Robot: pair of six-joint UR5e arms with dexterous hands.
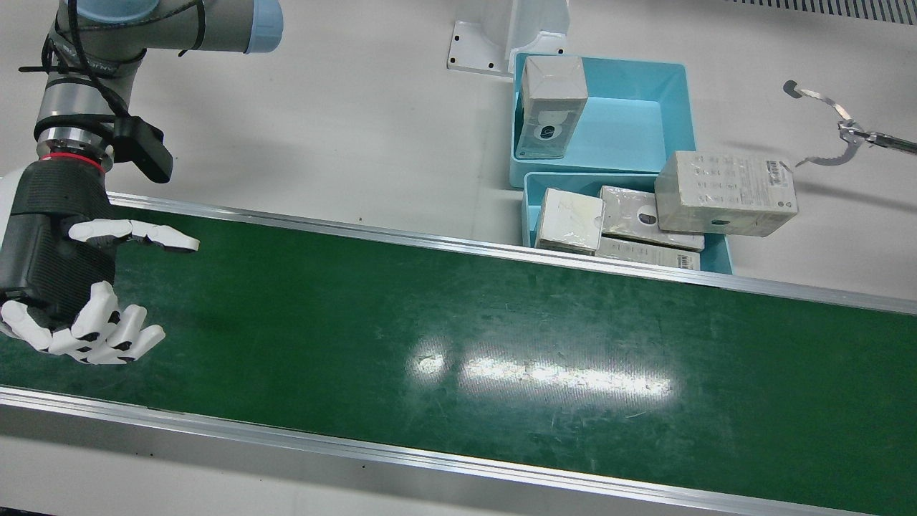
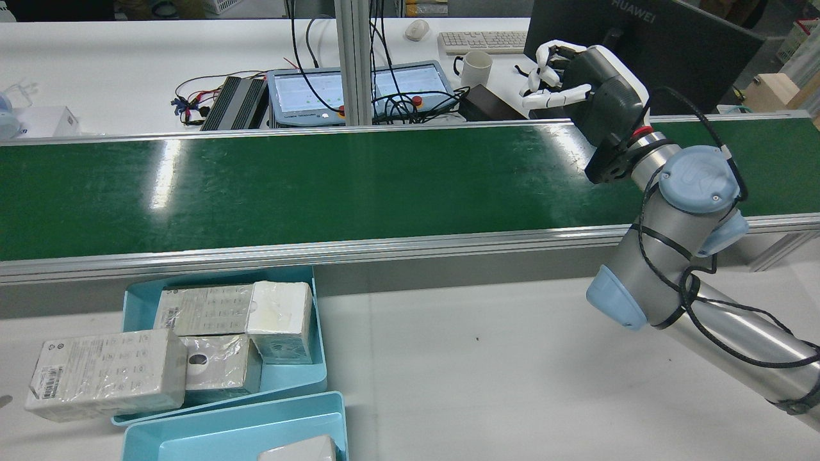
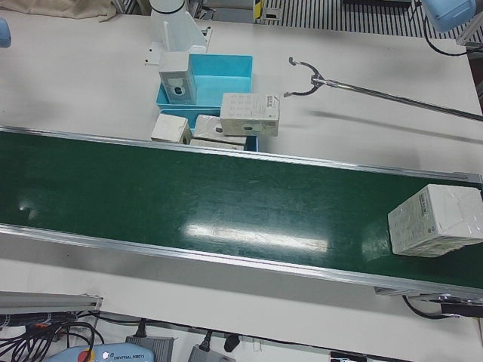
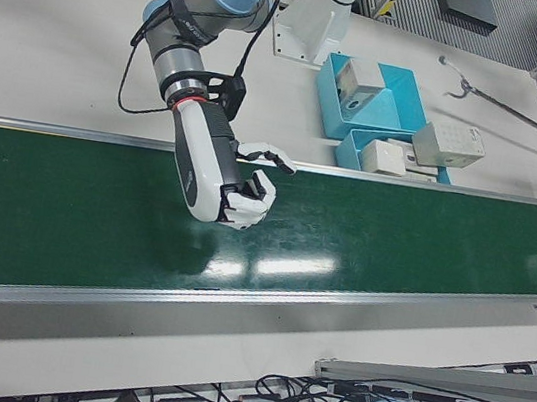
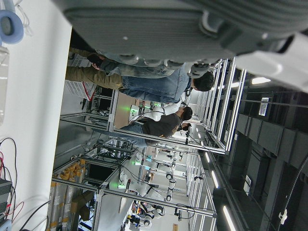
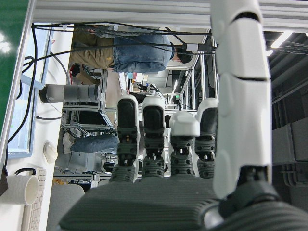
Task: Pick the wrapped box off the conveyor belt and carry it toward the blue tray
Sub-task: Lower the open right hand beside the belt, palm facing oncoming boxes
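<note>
A wrapped white box [image 3: 436, 220] lies on the green conveyor belt [image 3: 189, 196] at its far right end in the left-front view; no other view shows it. My right hand [image 1: 71, 287] hovers over the belt's other end, fingers half-curled and empty; it also shows in the rear view [image 2: 576, 83] and the right-front view [image 4: 231, 180]. Two blue trays [image 1: 673, 93] stand behind the belt and hold several wrapped boxes. One box [image 1: 725, 193] rests tilted on the near tray's rim. Only part of my left hand [image 5: 168, 29] shows, in its own view.
A metal reacher claw on a long rod [image 1: 831, 129] hangs over the table just right of the trays. The belt has aluminium side rails [image 1: 430, 459]. A monitor, a mug and cables stand beyond the belt in the rear view [image 2: 474, 64].
</note>
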